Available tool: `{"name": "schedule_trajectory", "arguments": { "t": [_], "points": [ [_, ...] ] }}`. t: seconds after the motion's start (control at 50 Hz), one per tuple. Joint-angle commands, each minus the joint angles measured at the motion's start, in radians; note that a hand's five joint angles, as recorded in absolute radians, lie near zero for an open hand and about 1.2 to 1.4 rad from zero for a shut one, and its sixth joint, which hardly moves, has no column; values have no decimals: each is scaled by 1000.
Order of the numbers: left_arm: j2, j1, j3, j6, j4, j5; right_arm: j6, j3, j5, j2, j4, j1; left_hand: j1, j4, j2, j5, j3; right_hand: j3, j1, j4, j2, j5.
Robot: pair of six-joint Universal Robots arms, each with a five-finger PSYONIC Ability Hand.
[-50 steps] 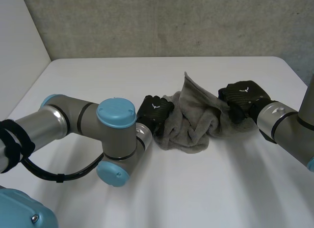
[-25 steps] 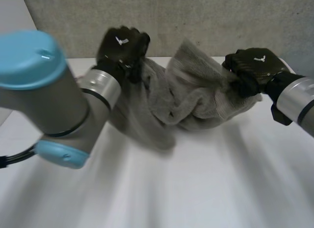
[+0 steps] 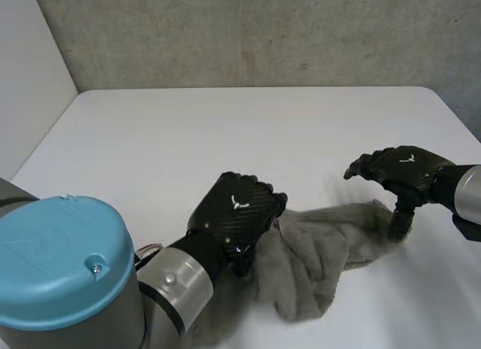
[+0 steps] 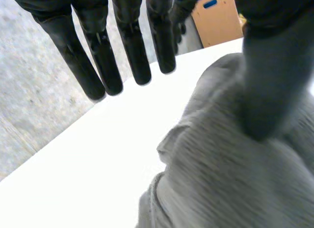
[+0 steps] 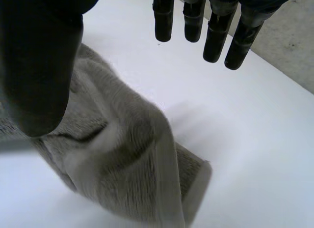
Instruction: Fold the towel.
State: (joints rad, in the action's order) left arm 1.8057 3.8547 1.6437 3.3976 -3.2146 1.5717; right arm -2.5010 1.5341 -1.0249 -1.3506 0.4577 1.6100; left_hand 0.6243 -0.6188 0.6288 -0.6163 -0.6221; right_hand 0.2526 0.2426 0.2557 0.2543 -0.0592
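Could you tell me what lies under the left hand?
The grey towel, crumpled on the white table, lies under the left hand; the part beneath its palm is covered.

wall: grey concrete [image 3: 263,33] | table: white [image 3: 225,138] | side panel: white [image 3: 30,78] | cardboard box [image 4: 218,16]

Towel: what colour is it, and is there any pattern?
Plain grey towel, no pattern; clearest in the right wrist view.

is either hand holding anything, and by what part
Nothing is held. The left hand and right hand are open, fingers straight, over the crumpled grey terry towel on the white table.
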Motion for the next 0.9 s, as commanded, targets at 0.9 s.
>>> {"name": "schedule_trajectory", "arguments": {
  "t": [0.9],
  "points": [
    [107,238,71,-287,223,-211,160,-318,-233,439,-47,346,345,-350,340,-178,-347,732,742,729,731,-751]
  ]
}}
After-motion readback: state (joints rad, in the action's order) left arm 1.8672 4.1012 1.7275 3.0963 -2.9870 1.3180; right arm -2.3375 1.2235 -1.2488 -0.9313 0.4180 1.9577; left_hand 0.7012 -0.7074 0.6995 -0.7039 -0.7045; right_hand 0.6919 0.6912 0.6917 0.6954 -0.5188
